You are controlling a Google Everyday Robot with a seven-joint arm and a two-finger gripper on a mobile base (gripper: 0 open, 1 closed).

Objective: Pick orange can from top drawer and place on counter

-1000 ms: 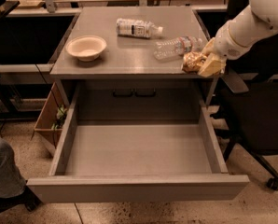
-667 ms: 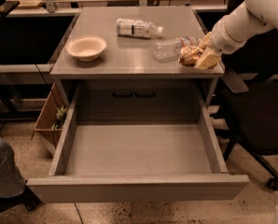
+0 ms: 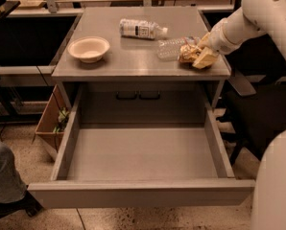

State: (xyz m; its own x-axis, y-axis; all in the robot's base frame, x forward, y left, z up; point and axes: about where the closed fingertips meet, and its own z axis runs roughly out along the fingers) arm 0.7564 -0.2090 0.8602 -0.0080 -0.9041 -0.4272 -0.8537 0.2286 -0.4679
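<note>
Upper right, my gripper (image 3: 202, 58) is opening around the orange can (image 3: 186, 54); it should be flat on the counter (image 3: 133, 57) before I release it.

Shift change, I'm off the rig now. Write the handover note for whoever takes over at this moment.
Gripper: at the right front corner of the counter, right against the orange can.
Orange can: at that corner, beside a clear bottle. Whether it is set down yet cannot be told.
Top drawer: open, with a bare floor.
Done: can out of the drawer and brought to the counter.
Left: finish letting go, pull the arm clear.
Also on the counter: bowl, labelled bottle.
</note>
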